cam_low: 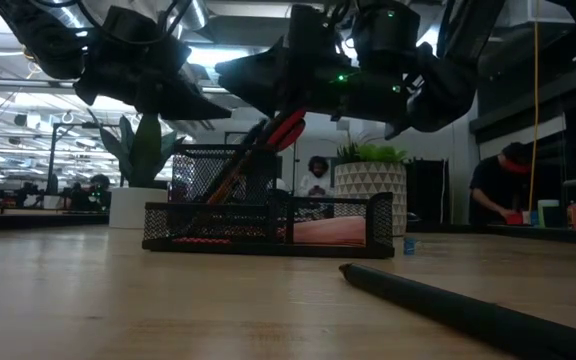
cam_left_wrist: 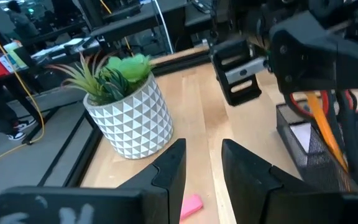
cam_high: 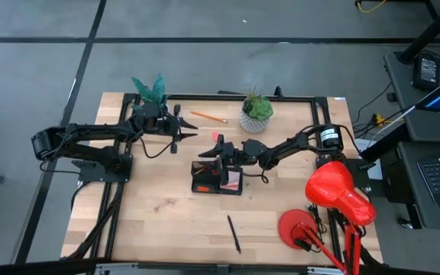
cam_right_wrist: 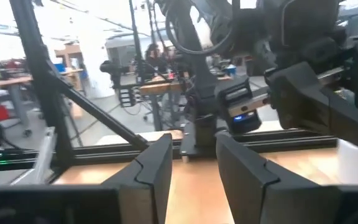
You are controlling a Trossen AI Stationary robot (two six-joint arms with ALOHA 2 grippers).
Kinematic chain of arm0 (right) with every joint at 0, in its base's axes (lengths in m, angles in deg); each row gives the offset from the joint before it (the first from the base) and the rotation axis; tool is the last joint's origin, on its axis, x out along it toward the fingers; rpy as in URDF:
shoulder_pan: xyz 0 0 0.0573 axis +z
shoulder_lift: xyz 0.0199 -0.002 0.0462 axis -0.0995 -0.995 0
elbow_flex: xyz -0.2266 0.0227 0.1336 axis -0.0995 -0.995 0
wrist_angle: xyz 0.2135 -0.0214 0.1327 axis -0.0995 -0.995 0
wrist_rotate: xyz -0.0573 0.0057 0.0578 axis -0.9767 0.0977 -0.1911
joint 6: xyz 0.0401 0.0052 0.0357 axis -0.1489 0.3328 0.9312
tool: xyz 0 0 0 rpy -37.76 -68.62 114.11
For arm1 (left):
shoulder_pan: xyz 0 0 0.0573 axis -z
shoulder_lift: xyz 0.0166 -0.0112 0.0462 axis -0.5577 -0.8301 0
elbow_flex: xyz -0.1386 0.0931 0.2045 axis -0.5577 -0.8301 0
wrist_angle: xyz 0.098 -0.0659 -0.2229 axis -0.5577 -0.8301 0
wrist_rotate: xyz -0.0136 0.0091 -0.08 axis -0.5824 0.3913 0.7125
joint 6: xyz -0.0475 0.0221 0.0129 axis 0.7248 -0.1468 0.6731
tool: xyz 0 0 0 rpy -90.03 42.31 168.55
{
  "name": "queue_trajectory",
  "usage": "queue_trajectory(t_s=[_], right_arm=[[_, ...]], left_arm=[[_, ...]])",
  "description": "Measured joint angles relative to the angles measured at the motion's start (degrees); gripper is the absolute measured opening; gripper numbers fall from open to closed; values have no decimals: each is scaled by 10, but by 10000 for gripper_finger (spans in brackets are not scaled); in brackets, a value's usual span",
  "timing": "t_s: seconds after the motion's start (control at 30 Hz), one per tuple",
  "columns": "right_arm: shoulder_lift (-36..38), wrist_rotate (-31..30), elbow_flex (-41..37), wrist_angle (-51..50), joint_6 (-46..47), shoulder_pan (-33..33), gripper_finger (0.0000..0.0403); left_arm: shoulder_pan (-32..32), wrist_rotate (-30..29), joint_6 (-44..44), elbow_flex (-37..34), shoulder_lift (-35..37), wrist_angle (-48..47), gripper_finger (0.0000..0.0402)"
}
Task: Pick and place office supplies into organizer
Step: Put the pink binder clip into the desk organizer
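Filling the organizer, partly done, with strays left on the table.
Nearest, at lower centre of the high view, a dark pen (cam_high: pixel 234 234) lies loose; mid-frame the organizer (cam_high: pixel 215 177) already holds red-handled scissors (cam_low: pixel 286 129), an orange pencil (cam_left_wrist: pixel 321 118) and a pink block (cam_low: pixel 328 231). My right gripper (cam_high: pixel 207 153) hangs just above it, fingers apart, empty. Farther back, a pink eraser (cam_high: pixel 215 136) and another pencil (cam_high: pixel 208 117) wait. My left gripper (cam_high: pixel 188 128) hovers there, fingers parted, empty.

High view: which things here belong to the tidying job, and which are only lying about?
Job: black mesh organizer, orange pencil, dark pen, pink eraser, right gripper.

Lying about: two potted plants, red desk lamp.
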Motion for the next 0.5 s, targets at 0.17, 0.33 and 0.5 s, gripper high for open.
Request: queue_trajectory(t_s=[0.17,0.33,0.5], right_arm=[[0,9,0,3,2,1,128],[9,18,0,19,-31,2,129],[54,47,-1,-42,-107,10,129]], left_arm=[[0,0,0,0,0,-9,97],[0,0,8,0,0,-13,97],[0,0,13,0,0,-13,97]])
